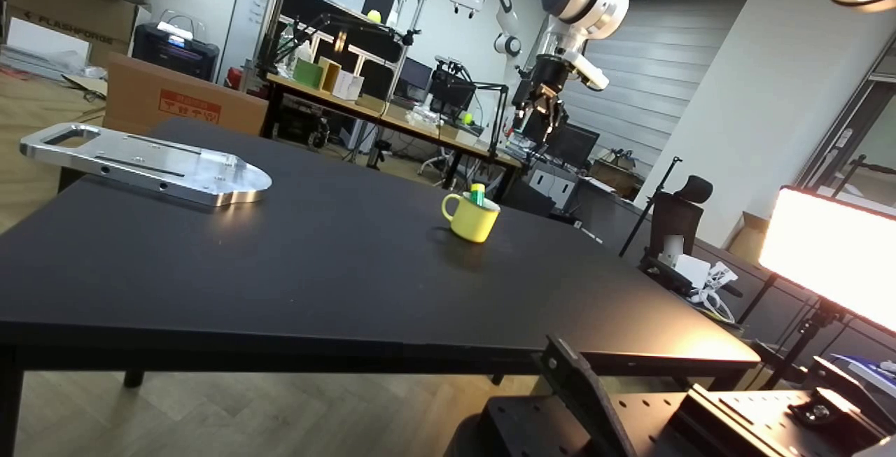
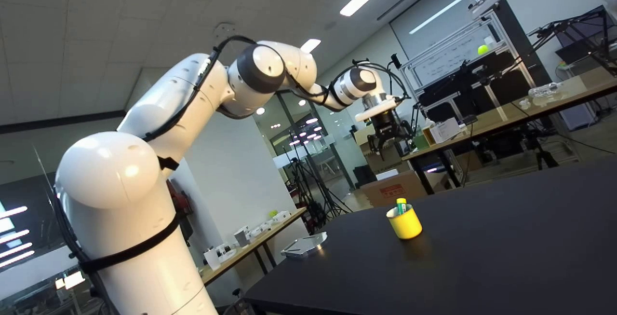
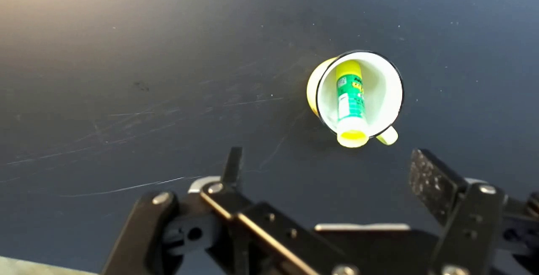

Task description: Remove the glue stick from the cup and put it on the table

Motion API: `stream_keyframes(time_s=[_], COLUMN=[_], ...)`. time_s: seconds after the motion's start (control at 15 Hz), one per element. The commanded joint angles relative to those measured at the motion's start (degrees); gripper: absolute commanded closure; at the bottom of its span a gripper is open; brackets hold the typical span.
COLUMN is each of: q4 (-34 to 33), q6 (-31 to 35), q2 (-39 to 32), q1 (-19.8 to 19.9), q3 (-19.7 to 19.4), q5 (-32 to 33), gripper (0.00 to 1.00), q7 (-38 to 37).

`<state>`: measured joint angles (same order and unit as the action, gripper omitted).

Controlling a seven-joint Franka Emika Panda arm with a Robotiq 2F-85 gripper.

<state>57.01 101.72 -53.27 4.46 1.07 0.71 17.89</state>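
The yellow cup stands upright on the black table [image 1: 315,254] in both exterior views [image 1: 474,222] [image 2: 406,225]. The green glue stick leans inside the cup, its yellow end just above the rim in both exterior views [image 1: 477,195] [image 2: 401,206]. In the wrist view the cup [image 3: 385,94] is right of centre, handle toward the lower right, and the glue stick [image 3: 350,98] lies across its pale inside with one end over the near rim. My gripper [image 3: 326,150] is open and empty, high above the table, apart from the cup. It also shows in both exterior views [image 1: 537,117] [image 2: 388,141].
A silver metal plate with a handle slot lies at one end of the table in both exterior views [image 1: 147,163] [image 2: 304,246]. A bright light panel [image 1: 833,254] stands beside the table. A black perforated fixture [image 1: 581,418] is in front of the table's edge. Workbenches [image 1: 392,117] stand behind.
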Motion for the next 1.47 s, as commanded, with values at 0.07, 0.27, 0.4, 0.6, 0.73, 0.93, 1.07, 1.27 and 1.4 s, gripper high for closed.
stream_keyframes(time_s=[0.07,0.27,0.4,0.6,0.73,0.93,1.07,1.27,1.4], q4=[-10.84,-14.78,-16.89,-19.02,-20.42,-22.16,-22.29,-22.71,-22.97], q6=[-1.98,-2.01,-2.79,-3.88,-4.76,-5.68,-5.45,-5.35,-5.49], q2=[-9.94,-14.41,-16.98,-19.68,-21.25,-23.12,-23.56,-24.16,-24.25], q1=[-0.98,-1.59,-1.97,-2.25,-2.12,-1.86,-1.93,-2.00,-1.90], q3=[1.35,1.74,2.02,2.08,2.13,2.33,2.16,2.14,2.14], q5=[-1.28,-1.52,-1.78,-2.29,-2.48,-2.84,-3.33,-3.98,-4.16], gripper=[0.00,0.00,0.00,0.00,0.00,0.25,0.33,0.55,0.69], q7=[-1.58,-1.84,-2.22,-2.44,-2.68,-2.55,-2.33,-2.30,-2.26])
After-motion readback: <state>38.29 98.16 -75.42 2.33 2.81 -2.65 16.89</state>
